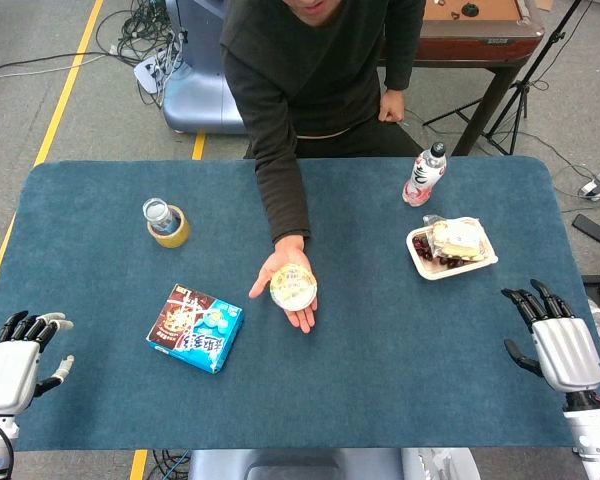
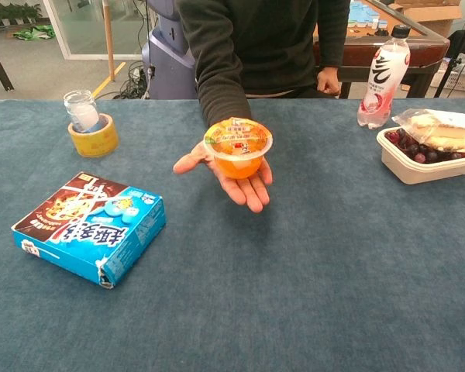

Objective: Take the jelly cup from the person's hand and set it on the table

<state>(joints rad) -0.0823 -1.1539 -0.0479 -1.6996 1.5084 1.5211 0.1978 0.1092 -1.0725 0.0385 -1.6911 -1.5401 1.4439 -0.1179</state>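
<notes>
**Spotter:** Jelly first. The small orange jelly cup with the printed foil lid [image 2: 238,149] sits on the person's upturned palm [image 2: 234,177], middle of the frame, held above the blue felt table [image 1: 380,380].

**Operator:** And my hands?

**Spotter:** Both low in the head view. Your left hand [image 1: 15,365] is at the lower left corner and your right hand [image 1: 558,342] at the lower right, fingers spread, each holding nothing, well apart from the cup.

**Operator:** How will it handle?

**Spotter:** You should expect it to be light, with a thin plastic wall that dents and slips. Take it by the sides just under the rim, gently. Keep off the foil, and keep it upright. The blue snack box [image 2: 90,226] lies left of the palm.
</notes>
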